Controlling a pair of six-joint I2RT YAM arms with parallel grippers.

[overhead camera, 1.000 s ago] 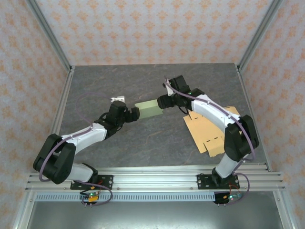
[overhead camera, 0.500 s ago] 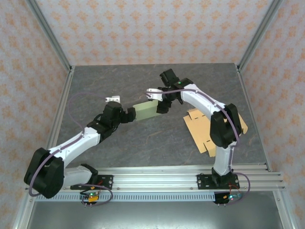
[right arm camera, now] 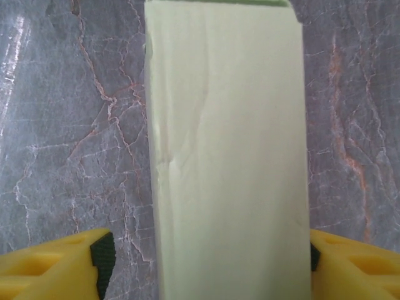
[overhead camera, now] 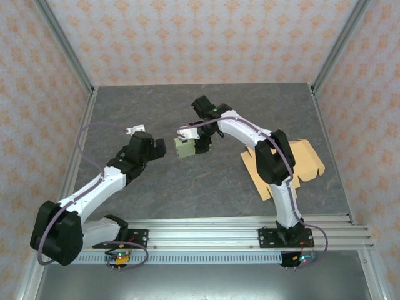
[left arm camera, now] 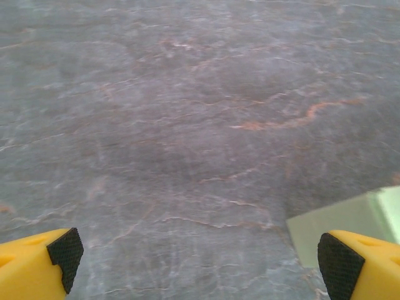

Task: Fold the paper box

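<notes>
The paper box (overhead camera: 184, 148) is a pale green oblong near the middle of the grey table (overhead camera: 187, 181). My right gripper (overhead camera: 200, 141) reaches over its right end. In the right wrist view the paper box (right arm camera: 228, 156) runs away from the camera between the yellow fingers of the right gripper (right arm camera: 206, 261). The right pad (right arm camera: 314, 257) lies against its edge, and table shows between the left pad (right arm camera: 103, 261) and the box. My left gripper (overhead camera: 162, 150) stands wide open just left of the box, apart from it. A box corner (left arm camera: 340, 228) shows beside the left gripper (left arm camera: 200, 256).
A flat tan cardboard blank (overhead camera: 294, 164) lies on the table at the right, partly under the right arm. Metal frame posts (overhead camera: 75, 62) and patterned walls close the back and sides. The rail (overhead camera: 200, 228) with both arm bases runs along the near edge.
The left gripper has let go of the box's left end and drawn back to the left. The right arm has swung left, and the box has shifted and turned with it.
</notes>
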